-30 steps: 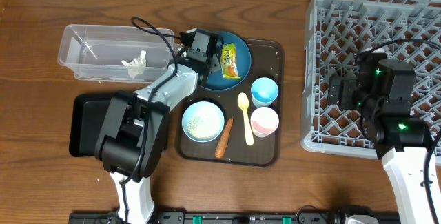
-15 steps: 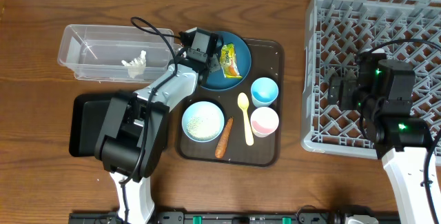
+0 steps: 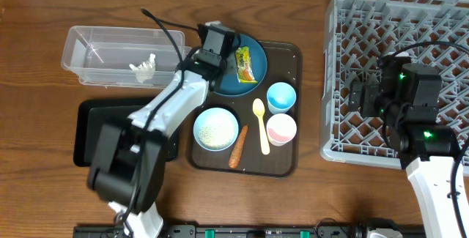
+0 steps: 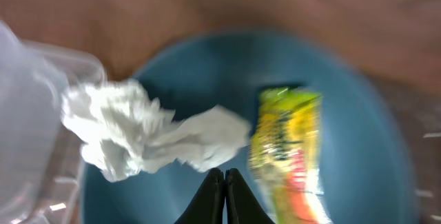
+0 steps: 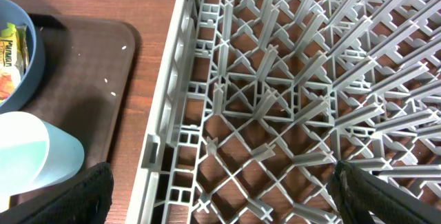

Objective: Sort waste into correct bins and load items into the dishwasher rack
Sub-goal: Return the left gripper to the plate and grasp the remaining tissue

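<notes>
1 change from before, left arm's (image 3: 172,102) pose; left pincer (image 4: 224,176) pressed together beside tissue (image 4: 148,138), right pincer (image 5: 224,196) spread.

Overhead looks straight down at the table (image 3: 44,194); both wrist views, close and angled downward, share the dark-blue plate (image 4: 207,79).

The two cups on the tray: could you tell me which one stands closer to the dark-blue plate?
The light-blue cup, right beside the dark-blue plate; the pink cup stands farther off, past the blue one.

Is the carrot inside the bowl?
No, the carrot lies on the brown tray beside the bowl.
</notes>
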Robot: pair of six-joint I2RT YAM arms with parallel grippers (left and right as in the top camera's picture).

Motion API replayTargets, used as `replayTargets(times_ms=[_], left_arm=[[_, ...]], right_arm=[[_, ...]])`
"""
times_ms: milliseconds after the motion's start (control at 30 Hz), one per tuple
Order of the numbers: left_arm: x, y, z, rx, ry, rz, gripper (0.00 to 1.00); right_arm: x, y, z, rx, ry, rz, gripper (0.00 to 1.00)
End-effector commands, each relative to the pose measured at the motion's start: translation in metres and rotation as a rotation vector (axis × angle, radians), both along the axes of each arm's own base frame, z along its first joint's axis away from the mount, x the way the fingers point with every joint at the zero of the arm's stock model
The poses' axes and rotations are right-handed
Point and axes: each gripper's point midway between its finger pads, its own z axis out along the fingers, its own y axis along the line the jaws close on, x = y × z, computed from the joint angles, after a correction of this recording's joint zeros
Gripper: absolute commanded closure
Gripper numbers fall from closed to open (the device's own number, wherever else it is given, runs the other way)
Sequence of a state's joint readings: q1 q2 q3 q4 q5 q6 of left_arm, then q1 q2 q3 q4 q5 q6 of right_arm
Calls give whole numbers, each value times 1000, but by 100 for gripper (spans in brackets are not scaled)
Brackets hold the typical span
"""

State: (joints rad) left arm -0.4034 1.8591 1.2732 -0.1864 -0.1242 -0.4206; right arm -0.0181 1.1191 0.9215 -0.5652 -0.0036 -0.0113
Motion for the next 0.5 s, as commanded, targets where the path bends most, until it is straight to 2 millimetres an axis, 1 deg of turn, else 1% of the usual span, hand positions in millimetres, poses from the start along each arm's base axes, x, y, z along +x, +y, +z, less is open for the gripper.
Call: replayTargets(times_ms=[0, 33, 67, 133, 167, 200, 233, 267, 333, 400, 467], left_arm=[[0, 8, 4, 33, -7, 9, 94], [0, 8, -2, 31, 7, 16, 92], [-1, 8, -8, 29, 20, 25, 86], [-2, 9, -21, 29, 46, 38, 79], [-2, 9, -27, 25, 58, 48, 79], [-2, 9, -33, 24, 69, 56, 76], [-2, 9, -40, 25, 79, 59, 67], [-2, 9, -45, 28, 86, 60, 64], [-1, 12, -54, 48, 92, 72, 61], [2, 18, -60, 76, 88, 94, 53], [5, 20, -64, 88, 81, 105, 52]], right_arm=[[2, -4, 9, -1, -19, -16, 1], [2, -4, 9, 0, -19, -16, 1], [2, -4, 9, 0, -19, -16, 1], [2, -4, 9, 0, -19, -16, 1], [2, -4, 9, 0, -19, -16, 1], [2, -4, 9, 0, -19, -16, 1], [2, -4, 9, 0, -19, -16, 1], [2, -4, 9, 0, -19, -16, 1], [2, -4, 9, 0, -19, -16, 1], [2, -4, 9, 0, -19, -16, 1], [2, -4, 9, 0, -19, -16, 1]])
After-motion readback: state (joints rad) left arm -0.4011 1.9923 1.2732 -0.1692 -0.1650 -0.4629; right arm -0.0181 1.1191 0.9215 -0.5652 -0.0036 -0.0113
